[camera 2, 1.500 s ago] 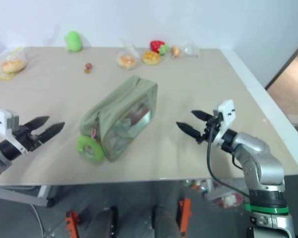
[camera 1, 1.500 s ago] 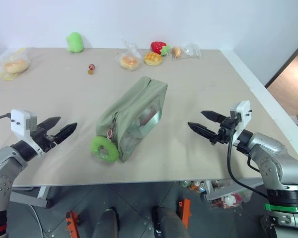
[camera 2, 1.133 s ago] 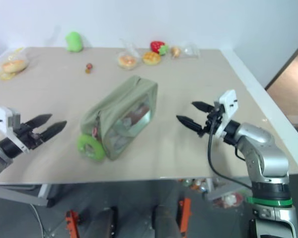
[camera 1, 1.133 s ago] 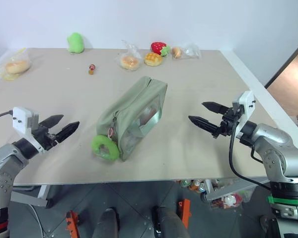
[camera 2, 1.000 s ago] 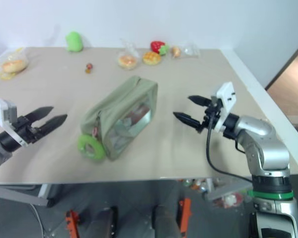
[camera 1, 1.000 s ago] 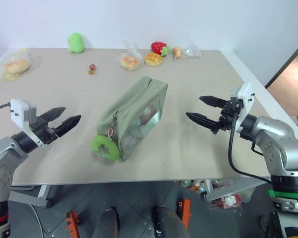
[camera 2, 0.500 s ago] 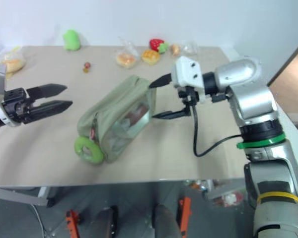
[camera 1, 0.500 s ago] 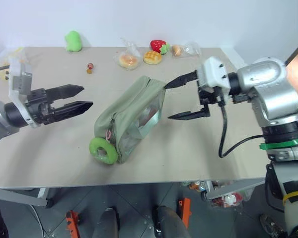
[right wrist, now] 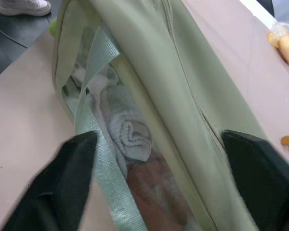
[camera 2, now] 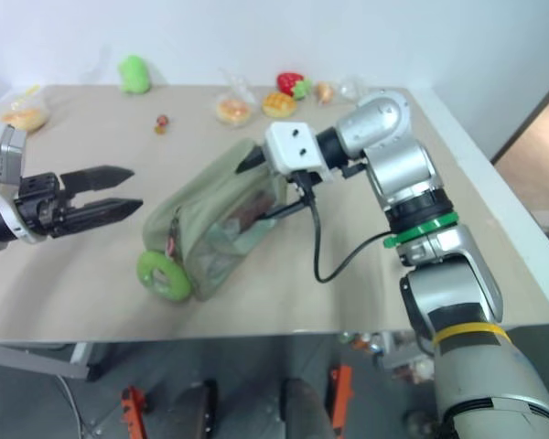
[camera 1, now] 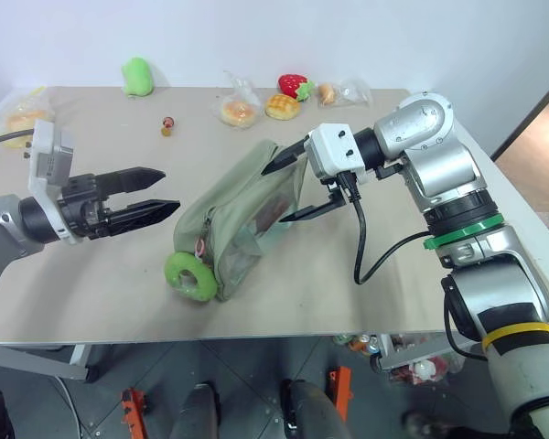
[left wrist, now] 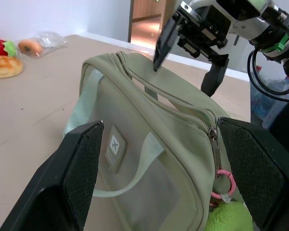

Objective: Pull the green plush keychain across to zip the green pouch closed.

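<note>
The green pouch (camera 1: 242, 212) stands upright mid-table, clear window facing me, a rolled towel visible inside (right wrist: 130, 137). The green plush keychain (camera 1: 190, 276), a fuzzy lime ring with a pink tag (left wrist: 223, 179), rests on the table at the pouch's near end. My right gripper (camera 1: 273, 195) is open, one finger over the pouch's far top edge and the other by its window side. My left gripper (camera 1: 169, 189) hovers open to the left of the pouch, pointing at it, a short gap away.
Along the table's far edge sit a lime blob plush toy (camera 1: 137, 77), bagged bread (camera 1: 239, 112), a bun (camera 1: 282, 107) and a toy strawberry (camera 1: 294, 87). Another bread bag (camera 1: 23, 119) lies far left. A small trinket (camera 1: 167, 125) sits behind the pouch.
My right arm swung left from the table's right side and rolled, so its fingers now straddle the pouch's far end. My left gripper rose and moved right toward the pouch.
</note>
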